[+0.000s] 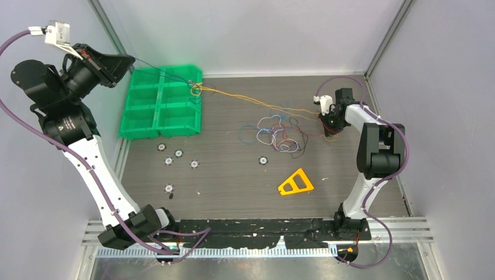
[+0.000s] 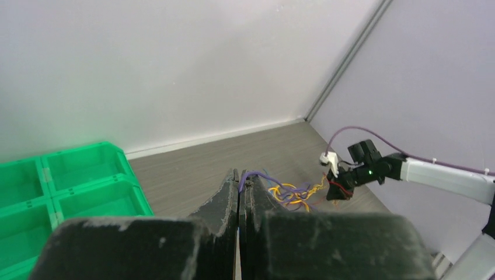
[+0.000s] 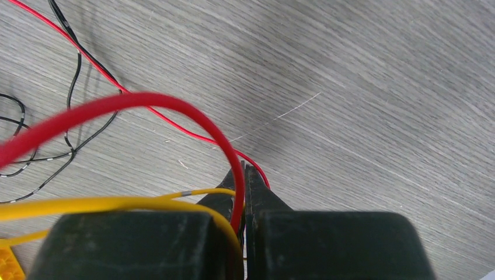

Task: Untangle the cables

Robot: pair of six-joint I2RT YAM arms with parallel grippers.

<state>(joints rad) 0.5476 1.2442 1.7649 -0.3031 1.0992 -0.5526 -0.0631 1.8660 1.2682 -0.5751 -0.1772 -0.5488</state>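
Top external view: the left arm [image 1: 93,157] stands high, reaching back over the table [image 1: 233,186]'s left edge. Its left gripper [image 1: 129,61] is clamped on thin dark strands of the cables [image 1: 257,103]; the left wrist view shows a purple-blue loop pinched at the closed tips [image 2: 240,181]. The cables stretch taut rightward across the table, through a knot over the green tray [image 1: 143,122]'s far right corner, then on as orange and yellow strands. A loose tangle lies on the table nearer the right arm [image 1: 373,151], which is folded with its wrist low. The right gripper [image 1: 328,125] is closed on a red strand and, seemingly, a yellow one.
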